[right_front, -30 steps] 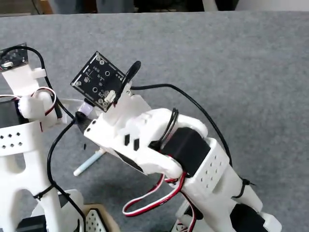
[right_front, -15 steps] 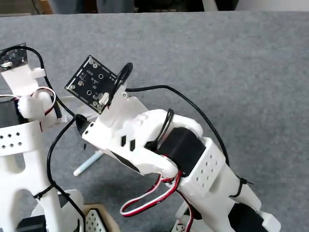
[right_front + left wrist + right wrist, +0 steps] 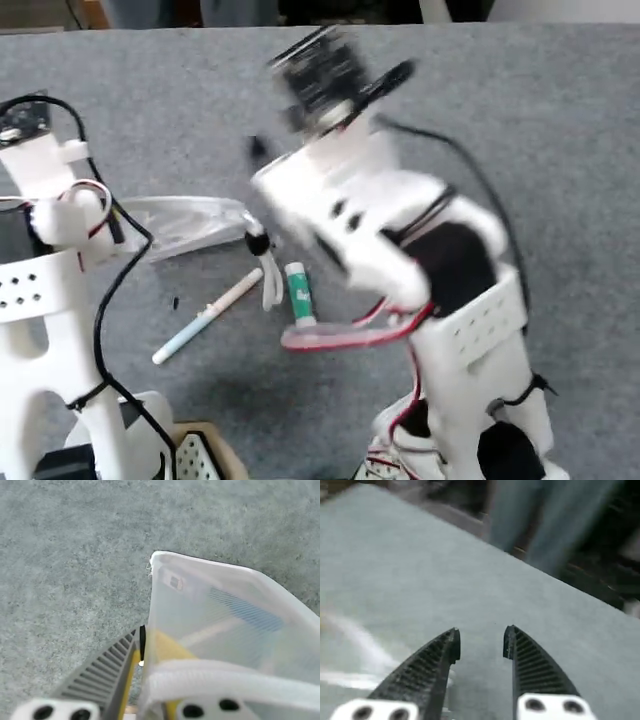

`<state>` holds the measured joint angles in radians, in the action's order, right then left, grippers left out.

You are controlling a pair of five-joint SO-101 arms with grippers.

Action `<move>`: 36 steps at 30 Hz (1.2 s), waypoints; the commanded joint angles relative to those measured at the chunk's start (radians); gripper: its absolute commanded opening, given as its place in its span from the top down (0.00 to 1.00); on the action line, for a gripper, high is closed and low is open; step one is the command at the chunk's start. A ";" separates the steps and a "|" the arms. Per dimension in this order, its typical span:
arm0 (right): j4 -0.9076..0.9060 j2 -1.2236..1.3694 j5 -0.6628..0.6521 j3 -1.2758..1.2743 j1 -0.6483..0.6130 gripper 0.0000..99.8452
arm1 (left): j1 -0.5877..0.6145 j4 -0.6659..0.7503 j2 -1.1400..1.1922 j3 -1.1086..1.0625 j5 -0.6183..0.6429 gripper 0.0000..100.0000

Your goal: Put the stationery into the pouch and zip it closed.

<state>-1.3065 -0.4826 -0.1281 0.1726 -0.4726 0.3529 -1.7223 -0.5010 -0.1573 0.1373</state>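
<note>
Swinging up and to the right, the right arm [image 3: 400,240] no longer covers the middle of the table [image 3: 560,130], and the stationery it hid half a second ago now shows. The pouch [image 3: 190,225] is held tilted off the table, with one end at the left arm. In the left wrist view, the left gripper [image 3: 148,650] pinches the edge of the pouch [image 3: 215,610], its ridged finger pressed against the clear plastic. The pen [image 3: 205,318] lies outside the pouch, just in front of it. The glue stick [image 3: 299,293] is near the pen's right end, also outside the pouch. The right gripper [image 3: 481,642] is raised above the table, its fingers spread with nothing between them, well apart from the pen and glue stick.
</note>
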 commanded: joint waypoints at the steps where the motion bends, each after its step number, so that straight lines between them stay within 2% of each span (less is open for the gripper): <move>1: -0.006 -0.004 -0.003 -0.001 0.192 0.85 | 0.097 0.025 0.028 0.042 0.014 0.97; 5: -0.006 0.007 -0.002 -0.122 0.290 0.85 | 0.117 0.021 0.028 0.045 0.012 0.97; 10: -0.006 0.030 0.083 -0.282 0.295 0.84 | 0.113 -0.003 0.028 0.050 0.012 0.97; 22: 0.005 0.116 0.209 -0.553 0.018 0.84 | 0.113 -0.006 0.029 0.044 0.012 0.97; 27: 0.038 0.289 0.210 -0.552 0.000 0.78 | 0.113 -0.008 0.029 0.042 0.012 0.97; 32: 0.074 0.526 0.210 -0.507 -0.005 0.79 | 0.114 -0.008 0.029 0.042 0.012 0.97; 36: 0.072 0.611 0.210 -0.461 -0.064 0.79 | 0.117 -0.008 0.029 0.042 0.012 0.97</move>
<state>-1.2497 0.1051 0.0729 -0.3521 -0.4956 0.4419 -1.7238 -0.4810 -0.1343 0.1404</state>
